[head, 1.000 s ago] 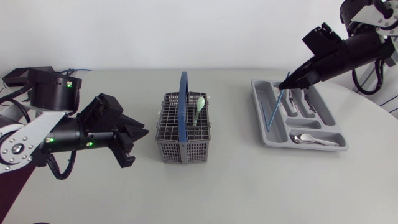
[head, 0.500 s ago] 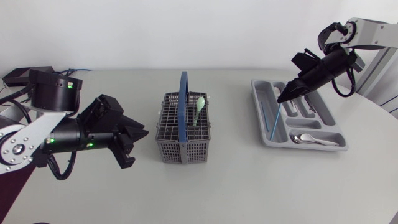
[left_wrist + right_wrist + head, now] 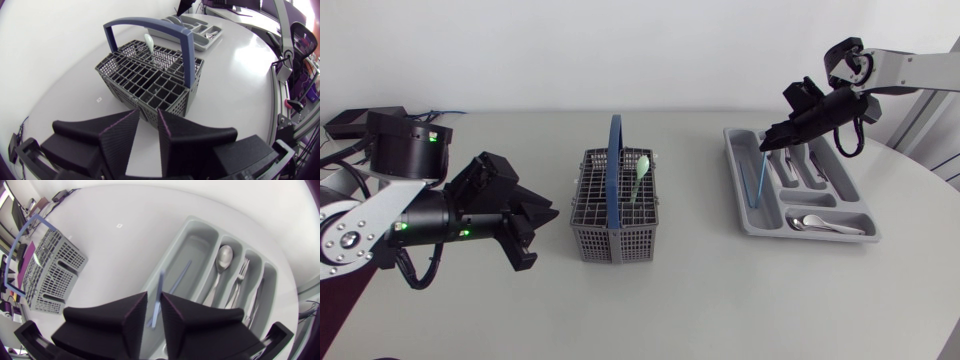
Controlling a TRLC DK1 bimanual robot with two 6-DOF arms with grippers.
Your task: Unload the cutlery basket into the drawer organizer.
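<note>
At the table's left, the left gripper (image 3: 148,116) sits low, its fingers a narrow gap apart with nothing between them, pointing at the basket (image 3: 610,245) just ahead. A green utensil (image 3: 640,176) stands upright in the basket's far corner. To the right, the right gripper (image 3: 766,146) hangs over the organizer (image 3: 736,180). It has just let go of the top of a blue stick (image 3: 757,182), whose lower end sits in the long compartment nearest the basket. A spoon (image 3: 820,222) lies in the front compartment.

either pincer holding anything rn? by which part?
No. Right pincer has just let go of a thin blue stick's upper end; its lower end is down in the organizer. Left pincer is open, holding nothing.
</note>
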